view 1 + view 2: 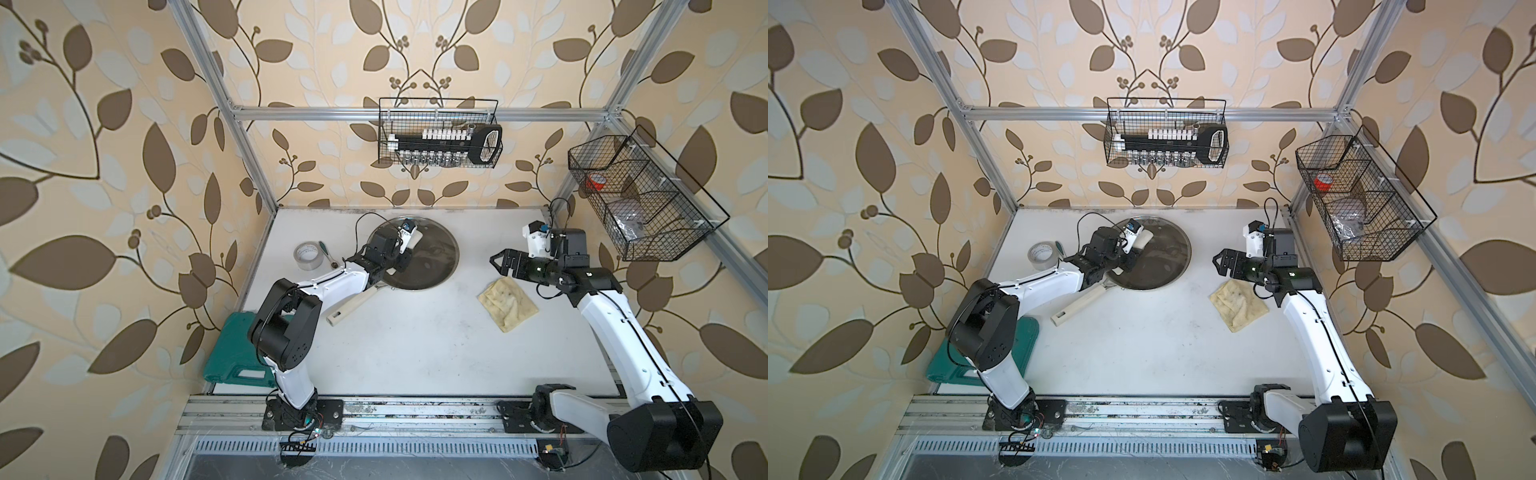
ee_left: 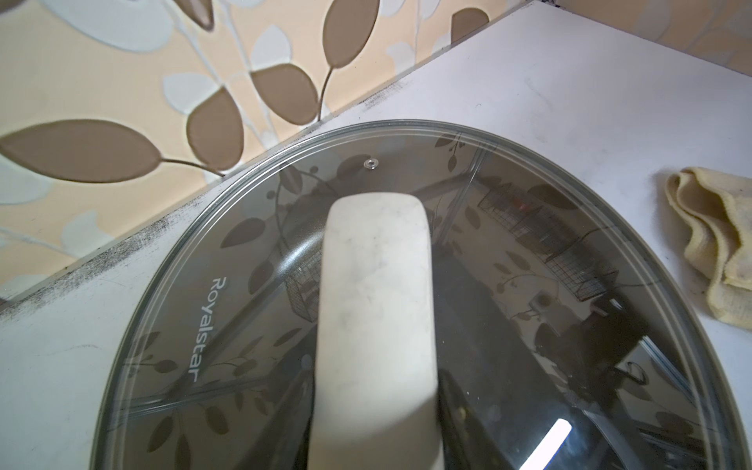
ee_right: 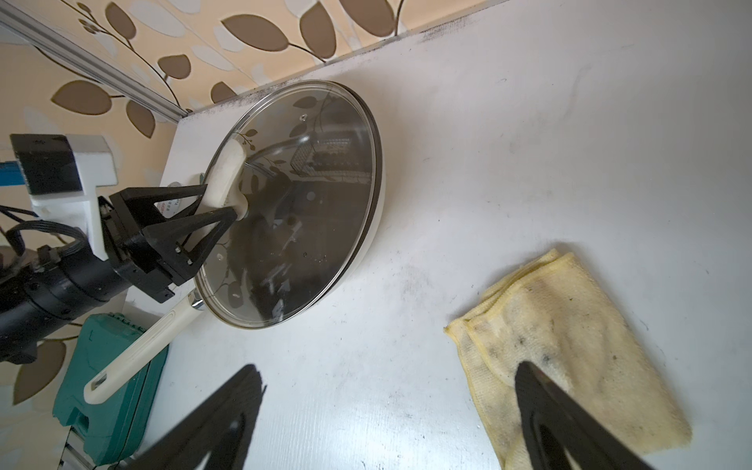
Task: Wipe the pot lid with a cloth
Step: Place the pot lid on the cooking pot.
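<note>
**Left claw gripping the lid handle, right claw hanging open beside the cloth**

Tabletop (image 1: 415, 353): white, flat, scuffed grey, carrying everything.

Pot lid (image 1: 438, 255): big, round, clear glass with a metal rim, smooth and reflecting. It is sitting on a dark frying pan (image 1: 353, 306) at the far middle of the tabletop. The pan's cream handle is pointing toward the near left.

Cloth (image 1: 508, 304): soft, pale yellow, folded into an oblong, dark-smudged. It is lying flat to the right of the lid and apart from it, its long axis slanting across the tabletop edges.

Left claw (image 3: 221, 201): closed tight on the middle of the lid's cream bar handle (image 2: 376, 305), seemingly steadying it.

Right claw (image 1: 497, 264): jaws standing fully wide, gripping nothing, pointing toward the lid. The cloth is lying just beside this claw, on its near side and lower down. The right arm is clearly the nearer one.

Judgement: the coming move is calling for the right claw to drop down and back onto the cloth before any wiping.
</note>
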`<act>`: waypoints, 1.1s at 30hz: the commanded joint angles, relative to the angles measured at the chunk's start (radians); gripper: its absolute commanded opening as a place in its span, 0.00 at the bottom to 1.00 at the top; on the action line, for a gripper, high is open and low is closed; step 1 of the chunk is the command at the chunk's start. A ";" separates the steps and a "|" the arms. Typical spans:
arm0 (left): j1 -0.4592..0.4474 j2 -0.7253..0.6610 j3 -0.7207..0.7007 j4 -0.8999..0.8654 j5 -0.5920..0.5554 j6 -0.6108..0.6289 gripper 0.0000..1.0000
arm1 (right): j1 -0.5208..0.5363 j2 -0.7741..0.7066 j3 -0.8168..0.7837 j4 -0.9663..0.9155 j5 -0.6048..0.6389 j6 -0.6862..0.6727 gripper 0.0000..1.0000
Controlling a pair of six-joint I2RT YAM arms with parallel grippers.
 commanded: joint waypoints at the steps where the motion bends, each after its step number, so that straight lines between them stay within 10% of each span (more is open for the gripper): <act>1: -0.012 -0.067 0.041 0.179 0.056 -0.097 0.00 | 0.004 0.000 -0.014 0.006 -0.008 -0.002 0.96; 33: -0.026 -0.033 0.086 0.148 -0.052 0.054 0.00 | 0.004 0.000 -0.016 0.002 -0.008 -0.008 0.96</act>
